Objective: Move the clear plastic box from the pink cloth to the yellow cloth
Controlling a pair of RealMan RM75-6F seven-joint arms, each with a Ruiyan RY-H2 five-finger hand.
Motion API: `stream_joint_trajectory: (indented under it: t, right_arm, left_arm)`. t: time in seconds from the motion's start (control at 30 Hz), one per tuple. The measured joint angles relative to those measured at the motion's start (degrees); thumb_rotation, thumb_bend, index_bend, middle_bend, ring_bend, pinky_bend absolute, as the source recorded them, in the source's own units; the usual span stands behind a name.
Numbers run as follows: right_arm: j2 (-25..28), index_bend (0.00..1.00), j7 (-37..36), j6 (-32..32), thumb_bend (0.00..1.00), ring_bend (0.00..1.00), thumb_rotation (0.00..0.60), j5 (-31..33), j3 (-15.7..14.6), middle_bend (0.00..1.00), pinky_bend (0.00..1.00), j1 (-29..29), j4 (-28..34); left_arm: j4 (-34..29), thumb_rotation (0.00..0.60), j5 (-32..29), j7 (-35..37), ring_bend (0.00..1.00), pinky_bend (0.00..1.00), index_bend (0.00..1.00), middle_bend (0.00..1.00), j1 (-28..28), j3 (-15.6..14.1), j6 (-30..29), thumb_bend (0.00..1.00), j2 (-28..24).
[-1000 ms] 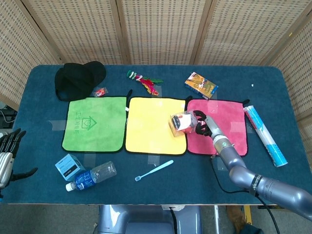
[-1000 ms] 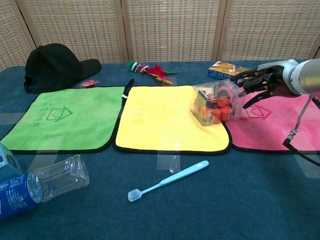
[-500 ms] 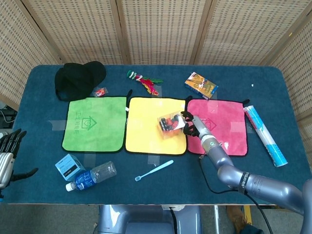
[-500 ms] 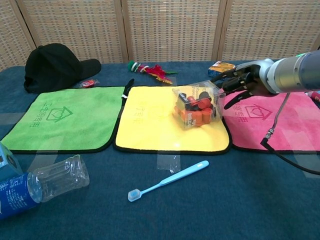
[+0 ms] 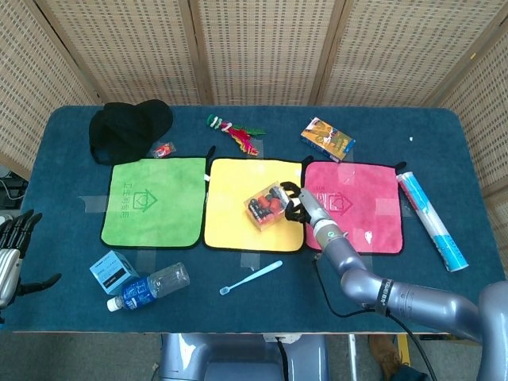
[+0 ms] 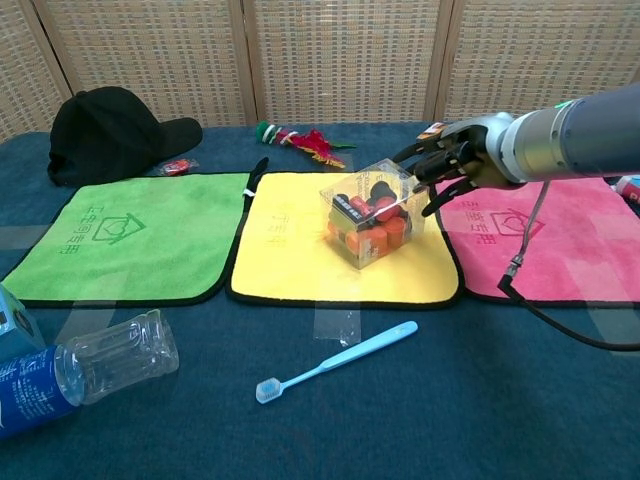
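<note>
The clear plastic box [image 5: 266, 205] [image 6: 368, 225], filled with orange and black pieces, is tilted over the right part of the yellow cloth [image 5: 238, 218] [image 6: 290, 240]. My right hand [image 5: 298, 203] [image 6: 447, 166] grips its right side with the fingers spread along it. Whether the box's lower edge touches the cloth I cannot tell. The pink cloth [image 5: 357, 210] [image 6: 560, 250] lies bare to the right of the hand. My left hand [image 5: 14, 246] hangs at the table's lower left edge, fingers apart and holding nothing.
A green cloth [image 5: 155, 202] lies left of the yellow one, with a black cap [image 5: 127, 127] behind it. A blue toothbrush [image 6: 335, 362], a water bottle [image 6: 85, 372] and a small blue carton [image 5: 113, 271] lie near the front. A printed tube [image 5: 431, 218] lies far right.
My right hand has carried the box leftward, from the seam between the pink and yellow cloths to well over the yellow cloth. The left hand has stayed put.
</note>
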State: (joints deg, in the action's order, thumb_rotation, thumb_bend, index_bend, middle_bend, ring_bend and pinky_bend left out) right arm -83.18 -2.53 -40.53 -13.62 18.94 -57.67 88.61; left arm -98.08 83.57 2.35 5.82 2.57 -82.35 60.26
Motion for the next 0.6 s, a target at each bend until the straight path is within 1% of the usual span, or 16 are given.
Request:
stream_joint_trajectory:
  t: [0.47, 0.6]
  right_arm:
    - [-2.3, 0.16, 2.2, -0.7, 1.0, 0.18, 0.6, 3.5, 0.9, 0.2, 0.34, -3.5, -0.7]
    - [-3.9, 0.16, 2.6, -0.6, 1.0, 0.18, 0.6, 4.4, 1.3, 0.2, 0.34, -4.7, -1.0]
  left_arm:
    - [-0.2, 0.6, 0.1, 0.0, 0.0, 0.0, 0.0, 0.0, 0.0, -0.1, 0.0, 0.0, -0.1]
    - [-0.2, 0.6, 0.2, 0.1, 0.0, 0.0, 0.0, 0.0, -0.1, -0.1, -0.1, 0.0, -0.1]
